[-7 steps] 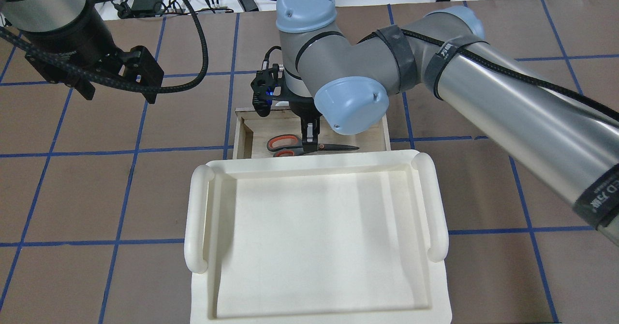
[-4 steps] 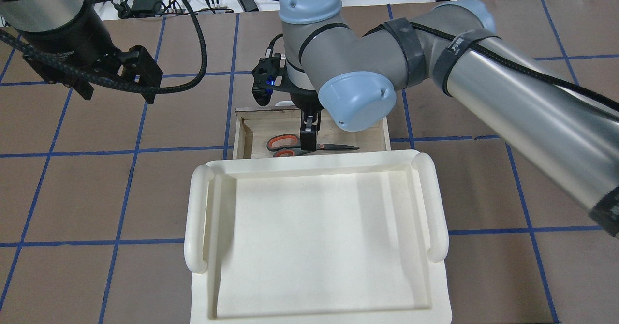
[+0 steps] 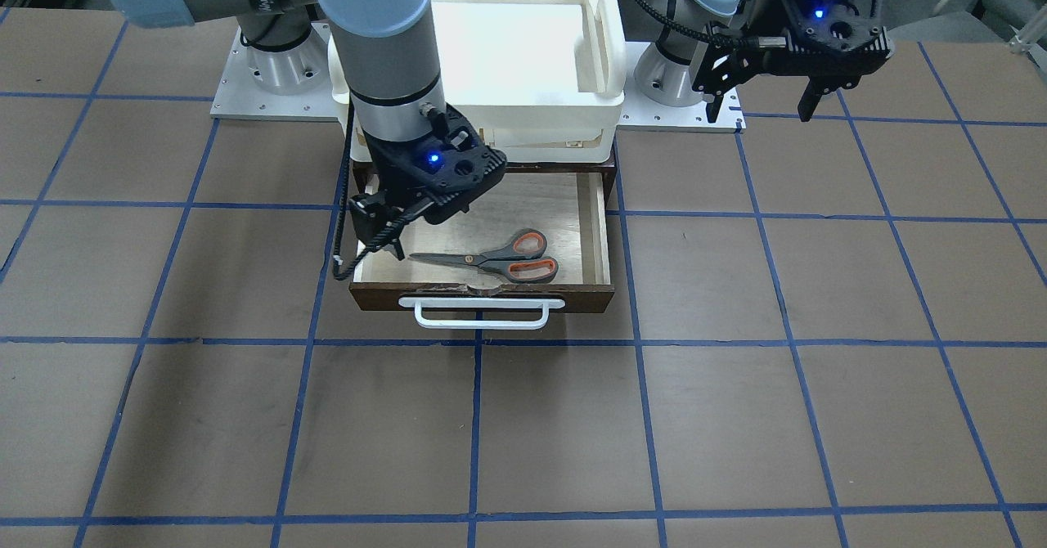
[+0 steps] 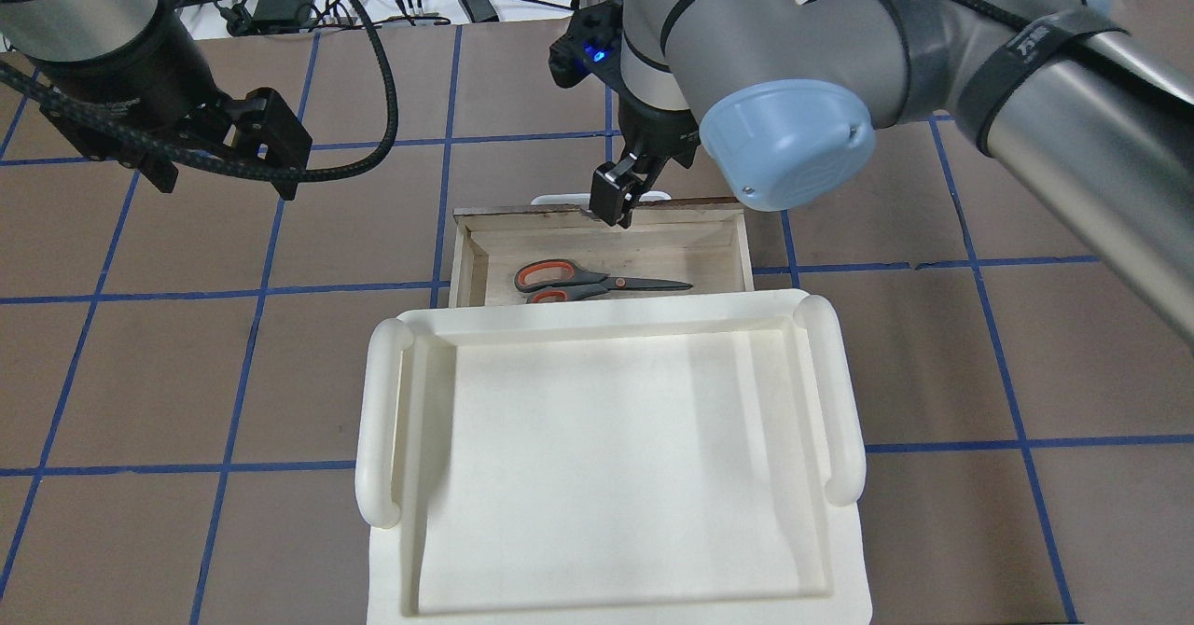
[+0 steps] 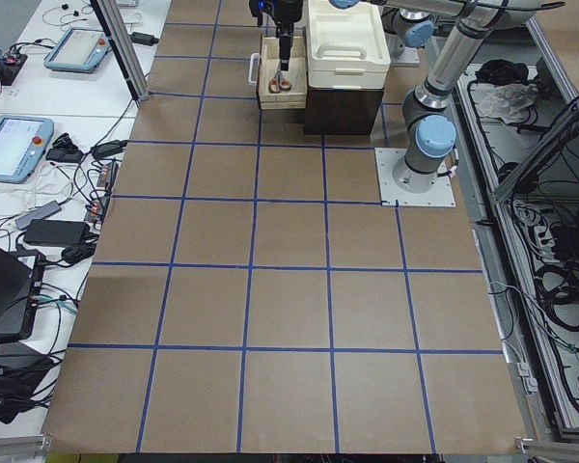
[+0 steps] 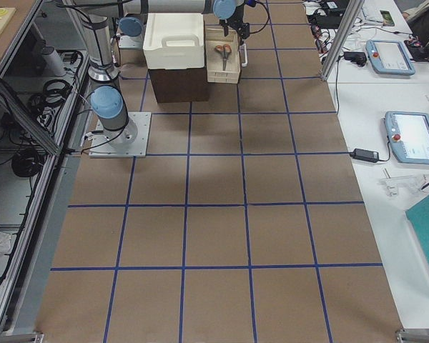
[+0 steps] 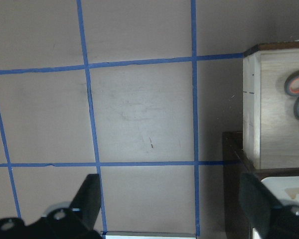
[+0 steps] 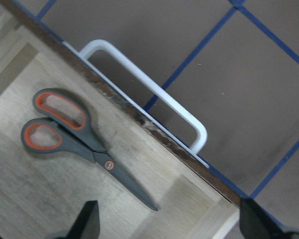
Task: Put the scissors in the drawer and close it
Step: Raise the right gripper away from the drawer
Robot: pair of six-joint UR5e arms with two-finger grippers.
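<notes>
Scissors (image 3: 491,258) are lying flat inside the open drawer (image 3: 594,229), so that part looks done. The right hand (image 3: 379,237) hangs above the drawer near its front, fingers spread wide and holding nothing. I'd guess it's rising away from the drawer. The left hand (image 3: 758,106) sits off over the tabletop (image 3: 736,368), also wide, out of the way.

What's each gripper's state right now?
Left gripper: open, empty.
Right gripper: open, empty; grey-handled silver scissors lie in the light plywood drawer.
</notes>
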